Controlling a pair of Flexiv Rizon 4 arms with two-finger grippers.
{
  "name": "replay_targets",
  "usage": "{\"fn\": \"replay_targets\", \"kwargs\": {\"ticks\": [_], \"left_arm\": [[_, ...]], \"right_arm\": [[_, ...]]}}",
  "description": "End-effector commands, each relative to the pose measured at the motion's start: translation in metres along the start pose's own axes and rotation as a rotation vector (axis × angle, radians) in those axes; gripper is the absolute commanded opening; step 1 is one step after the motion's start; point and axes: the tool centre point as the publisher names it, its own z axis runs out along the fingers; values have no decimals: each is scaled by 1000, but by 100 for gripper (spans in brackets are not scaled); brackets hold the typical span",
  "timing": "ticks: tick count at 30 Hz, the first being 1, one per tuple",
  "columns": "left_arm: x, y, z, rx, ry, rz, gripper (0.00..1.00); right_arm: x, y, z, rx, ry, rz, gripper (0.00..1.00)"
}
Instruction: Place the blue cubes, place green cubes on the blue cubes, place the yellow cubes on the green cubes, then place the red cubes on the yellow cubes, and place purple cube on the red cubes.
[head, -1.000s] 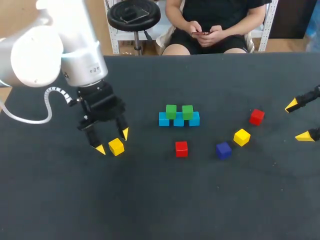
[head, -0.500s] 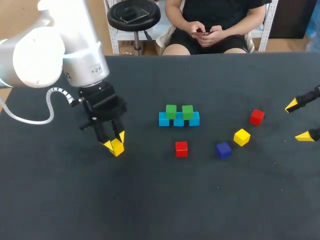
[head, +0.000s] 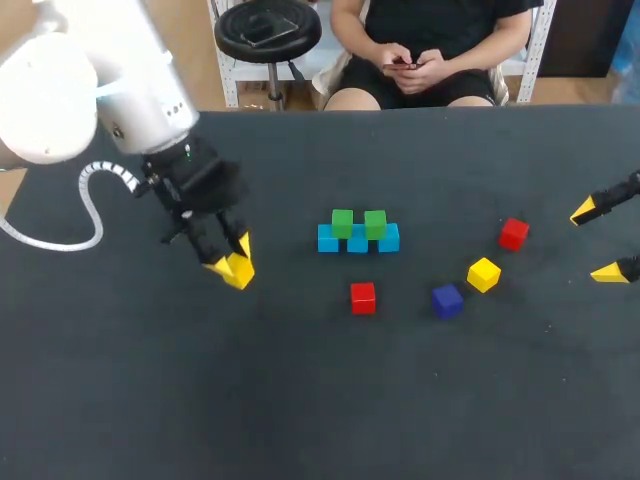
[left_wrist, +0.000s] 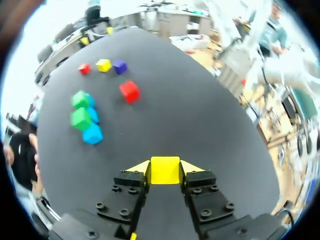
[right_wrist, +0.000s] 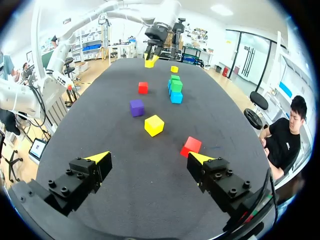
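The matte black table fills the view. My glossy white left arm ends in the left gripper, clamped on a smooth held yellow cube, well apart from the stack. The right gripper gapes wide at the table's right edge. Three blue cubes form a closely spaced row, with two green cubes on top. Scattered near the row are two red cubes, two loose yellow cubes and a purple cube.

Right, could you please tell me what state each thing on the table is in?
Left gripper: shut on a yellow cube.
Right gripper: open, empty.
Blue cubes: in a row.
Green cubes: stacked on the blue.
Other two yellow cubes: loose.
Red cubes: both loose.
Purple cube: loose.
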Motion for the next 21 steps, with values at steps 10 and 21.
{"fn": "replay_targets", "kwargs": {"ticks": [10, 21], "left_arm": [[-51, 18, -49, -147, 96, -280, 0], [-84, 65, -45, -143, 92, -314, 0]], "right_arm": [[1, -1, 1, -1, -3, -1, 100], [1, -1, 1, -1, -3, -1, 100]]}}
